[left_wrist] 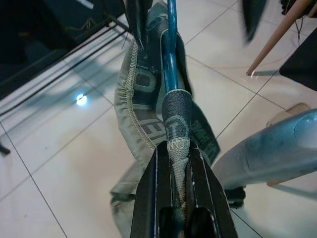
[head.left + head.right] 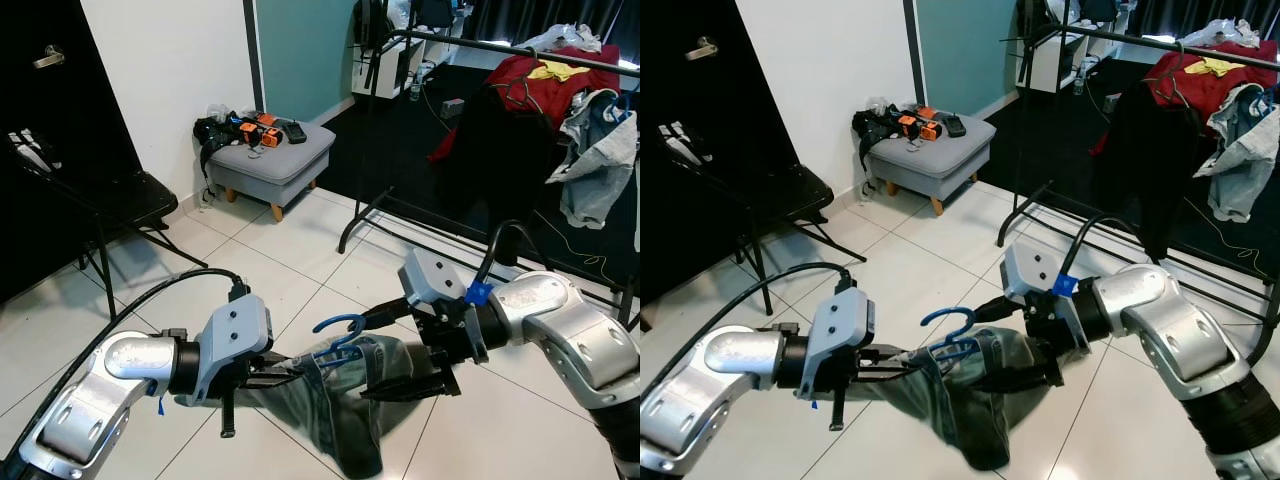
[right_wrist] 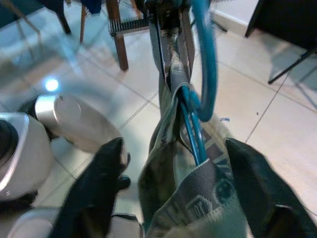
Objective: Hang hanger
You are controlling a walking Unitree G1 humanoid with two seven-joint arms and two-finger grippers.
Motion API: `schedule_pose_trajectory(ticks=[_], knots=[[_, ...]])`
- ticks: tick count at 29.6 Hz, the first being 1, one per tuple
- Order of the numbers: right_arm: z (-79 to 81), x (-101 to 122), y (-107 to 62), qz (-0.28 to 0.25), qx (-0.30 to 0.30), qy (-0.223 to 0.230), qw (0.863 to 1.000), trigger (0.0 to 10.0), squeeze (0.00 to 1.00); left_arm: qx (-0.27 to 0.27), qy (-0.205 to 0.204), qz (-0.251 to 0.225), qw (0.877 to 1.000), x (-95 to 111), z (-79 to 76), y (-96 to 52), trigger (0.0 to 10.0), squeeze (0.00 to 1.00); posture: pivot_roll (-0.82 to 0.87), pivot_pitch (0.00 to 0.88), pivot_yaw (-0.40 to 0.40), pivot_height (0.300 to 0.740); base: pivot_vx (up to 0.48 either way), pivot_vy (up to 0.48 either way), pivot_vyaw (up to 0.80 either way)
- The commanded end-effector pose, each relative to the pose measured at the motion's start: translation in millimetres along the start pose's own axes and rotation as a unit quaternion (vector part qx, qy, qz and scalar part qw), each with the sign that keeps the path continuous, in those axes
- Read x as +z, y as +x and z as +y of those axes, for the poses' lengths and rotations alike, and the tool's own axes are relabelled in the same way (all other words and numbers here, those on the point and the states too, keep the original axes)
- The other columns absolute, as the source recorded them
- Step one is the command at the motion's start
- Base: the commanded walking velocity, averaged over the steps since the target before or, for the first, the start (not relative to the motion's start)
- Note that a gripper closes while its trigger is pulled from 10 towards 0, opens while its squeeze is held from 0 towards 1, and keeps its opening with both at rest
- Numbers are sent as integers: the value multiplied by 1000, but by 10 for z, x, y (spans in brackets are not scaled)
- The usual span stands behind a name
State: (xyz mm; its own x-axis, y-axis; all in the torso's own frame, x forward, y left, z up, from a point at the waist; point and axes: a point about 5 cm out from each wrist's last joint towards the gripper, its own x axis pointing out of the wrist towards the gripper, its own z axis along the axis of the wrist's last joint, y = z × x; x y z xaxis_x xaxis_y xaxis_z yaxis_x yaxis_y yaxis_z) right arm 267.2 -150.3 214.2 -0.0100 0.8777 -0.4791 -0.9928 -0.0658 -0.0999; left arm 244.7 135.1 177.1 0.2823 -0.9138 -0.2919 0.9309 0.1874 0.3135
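A blue hanger (image 2: 340,325) carries a grey-green garment (image 2: 340,420) that sags toward the tiled floor between my two arms. My left gripper (image 2: 290,373) is shut on the garment's waistband where it wraps one end of the hanger (image 1: 171,59); the left wrist view shows both fingers (image 1: 148,198) pressed on the fabric. My right gripper (image 2: 365,360) is open on the other side, its fingers (image 3: 99,188) spread wide around the garment (image 3: 198,198) and the hanger's hook (image 3: 205,64). The clothes rack rail (image 2: 520,48) stands at the back right, well above and beyond the hanger.
A dark garment hangs on the rack, whose base bars (image 2: 400,205) run along the floor. A grey footstool (image 2: 270,160) with small items sits by the wall. A black folding chair (image 2: 110,200) stands at the left.
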Motion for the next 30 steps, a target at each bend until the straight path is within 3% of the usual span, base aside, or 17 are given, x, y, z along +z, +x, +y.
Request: schedule_pose_trajectory(ticks=[1, 2, 23, 24, 25, 29, 30], knots=[[1, 8, 11, 10, 4, -10, 1000, 3608, 0, -12, 2, -7, 1000, 27, -22, 10, 10000, 0, -86, 32, 16, 740, 0, 0, 0], [-2, -4, 25, 16, 4, -11, 1000, 0, 0, -16, 2, -11, 1000, 46, -26, 10, 10000, 0, -86, 32, 16, 740, 0, 0, 0], [-17, -78, 77, 46, 9, -21, 999, 0, 0, -36, 20, -65, 997, 282, -40, 1, 10000, 0, -84, 30, 13, 740, 0, 0, 0], [-19, -88, 83, 46, 7, -21, 999, 0, 0, -37, 5, -75, 996, 293, -43, 10, 10000, 639, -84, 30, 12, 740, 0, 0, 0], [-14, -108, 90, 45, 3, -19, 999, 0, 0, -36, -11, -85, 996, 294, -54, 29, 10000, 1000, -84, 30, 12, 740, 0, 0, 0], [-20, -132, 119, 34, -5, -12, 999, 0, 0, -26, -36, -89, 995, 241, -40, 36, 10000, 1000, -85, 30, 13, 740, 0, 0, 0], [-43, -141, 139, 22, -13, -2, 1000, 0, 0, 0, -42, -84, 996, 185, 22, 8, 10000, 1000, -87, 31, 15, 740, 0, 0, 0]])
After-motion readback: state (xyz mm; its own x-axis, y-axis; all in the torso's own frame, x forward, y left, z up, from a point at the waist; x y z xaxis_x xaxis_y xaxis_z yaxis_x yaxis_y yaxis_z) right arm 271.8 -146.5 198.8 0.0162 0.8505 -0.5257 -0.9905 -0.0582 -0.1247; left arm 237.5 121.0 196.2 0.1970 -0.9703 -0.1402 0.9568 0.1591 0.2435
